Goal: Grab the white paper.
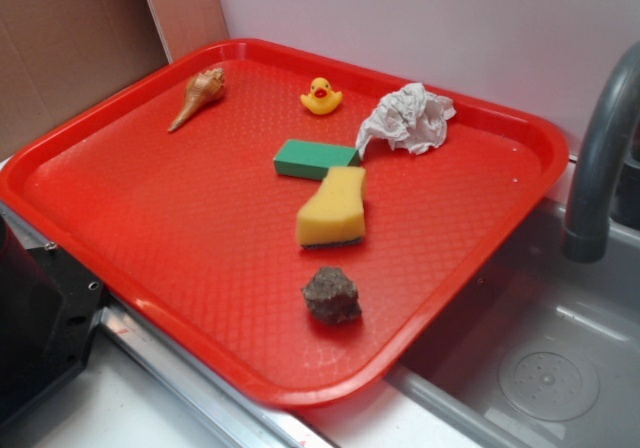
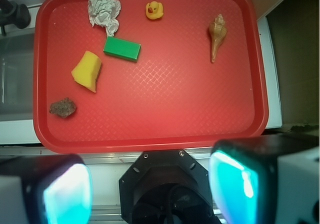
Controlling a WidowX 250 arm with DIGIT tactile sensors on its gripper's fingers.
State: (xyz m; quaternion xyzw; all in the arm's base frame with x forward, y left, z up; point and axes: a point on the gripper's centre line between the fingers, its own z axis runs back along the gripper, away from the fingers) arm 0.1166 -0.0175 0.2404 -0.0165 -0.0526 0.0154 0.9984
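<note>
The pincer (image 2: 150, 189) hangs high above the near edge of the red tray (image 2: 150, 134), fingers (image 2: 67, 191) spread wide apart with nothing between them. The white paper (image 2: 104, 10) sits crumpled in a far corner of the tray, well away from the pincer, just beside the green block (image 2: 122, 49). Close by lie a yellow sponge (image 2: 87, 71), a rubber duck (image 2: 154, 10), a brown rock (image 2: 63, 107) and, off alone, a seashell (image 2: 217, 36).

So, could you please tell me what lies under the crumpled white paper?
The crumpled white paper rests directly on the red plastic tray. Whether anything is hidden beneath its folds cannot be seen.
</note>
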